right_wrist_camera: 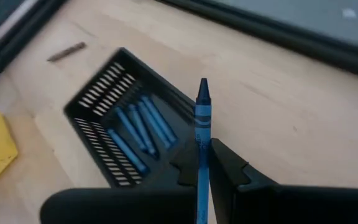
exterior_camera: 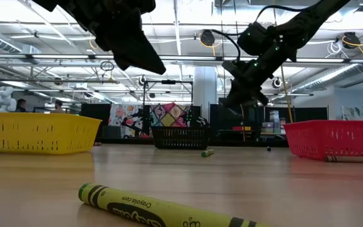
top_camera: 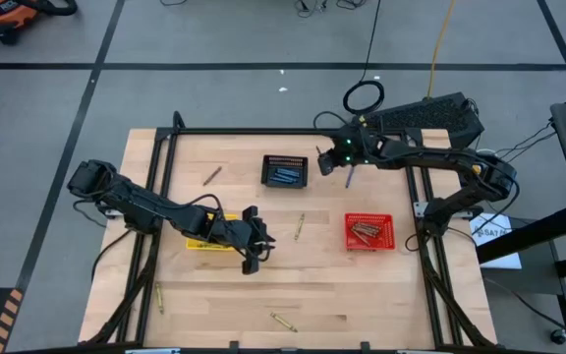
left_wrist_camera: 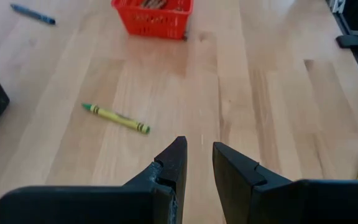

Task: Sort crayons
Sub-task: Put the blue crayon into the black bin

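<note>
My right gripper (top_camera: 348,167) is shut on a blue crayon (right_wrist_camera: 202,118), above the table just right of the black basket (top_camera: 285,170), which holds several blue crayons (right_wrist_camera: 138,134). My left gripper (left_wrist_camera: 199,155) is open and empty over the table's middle (top_camera: 254,254), beside the yellow basket (top_camera: 204,243). The red basket (top_camera: 369,231) holds brown-red crayons. Loose on the table lie yellow crayons (top_camera: 300,226) (top_camera: 283,321) (top_camera: 158,295) and a brown one (top_camera: 211,175). My right gripper pinches the blue crayon's wrapped body (right_wrist_camera: 202,146) between its two fingers. The crayon lies along the fingers, and its pointed tip (right_wrist_camera: 202,87) sticks out past them. It is lifted clear of the table; its back end is hidden by the gripper.
A black frame (top_camera: 263,131) runs around the table's far and side edges. The left arm covers part of the yellow basket. Bare wood lies between the baskets and along the near edge. A yellow crayon (exterior_camera: 162,211) lies close to the low camera.
</note>
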You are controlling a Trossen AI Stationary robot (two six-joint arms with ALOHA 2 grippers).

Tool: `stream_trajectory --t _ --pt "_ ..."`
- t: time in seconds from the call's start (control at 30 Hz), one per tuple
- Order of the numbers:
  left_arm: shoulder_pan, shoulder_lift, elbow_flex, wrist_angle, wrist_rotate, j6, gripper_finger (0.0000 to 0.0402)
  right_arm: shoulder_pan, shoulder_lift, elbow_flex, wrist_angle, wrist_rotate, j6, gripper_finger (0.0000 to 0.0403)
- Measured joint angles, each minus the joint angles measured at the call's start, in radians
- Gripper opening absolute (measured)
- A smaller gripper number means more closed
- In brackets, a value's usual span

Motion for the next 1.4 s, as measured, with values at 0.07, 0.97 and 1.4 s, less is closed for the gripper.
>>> stream_trajectory --t 0.07,0.97,1.4 --pt "0.000 0.000 0.000 -0.020 0.000 -0.023 0.0082 0.014 0.000 0.000 0.028 0.000 -0.034 0.0000" --pt "0.002 0.000 0.007 0.067 0.120 -0.144 0.0082 0.087 0.029 0.088 0.177 -0.129 -0.214 0.0000" --pt "0.011 0.000 0.023 -0.019 0.192 -0.198 0.0082 0.118 0.250 0.271 0.066 -0.130 -0.290 0.0000"
